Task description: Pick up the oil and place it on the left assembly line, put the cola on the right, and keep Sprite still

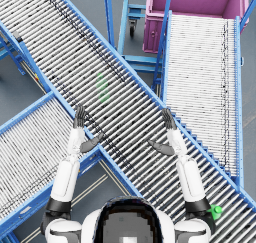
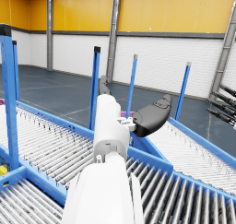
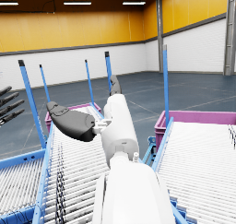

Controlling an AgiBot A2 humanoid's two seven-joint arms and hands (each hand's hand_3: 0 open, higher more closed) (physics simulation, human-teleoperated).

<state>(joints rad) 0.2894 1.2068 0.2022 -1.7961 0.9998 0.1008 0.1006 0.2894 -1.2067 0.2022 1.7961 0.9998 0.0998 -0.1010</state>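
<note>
Holds left hand (image 1: 81, 133) and right hand (image 1: 170, 136) over the middle conveyor (image 1: 125, 102), fingers apart, gripping nothing. Shows a faint green shape (image 1: 102, 88), too blurred to name, on the rollers at 1 o'clock from the left hand.

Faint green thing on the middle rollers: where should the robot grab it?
Probably grip the green thing across its narrow middle, from the side of the left hand, which is nearer. It looks long and slim, but too faint to judge more.
</note>
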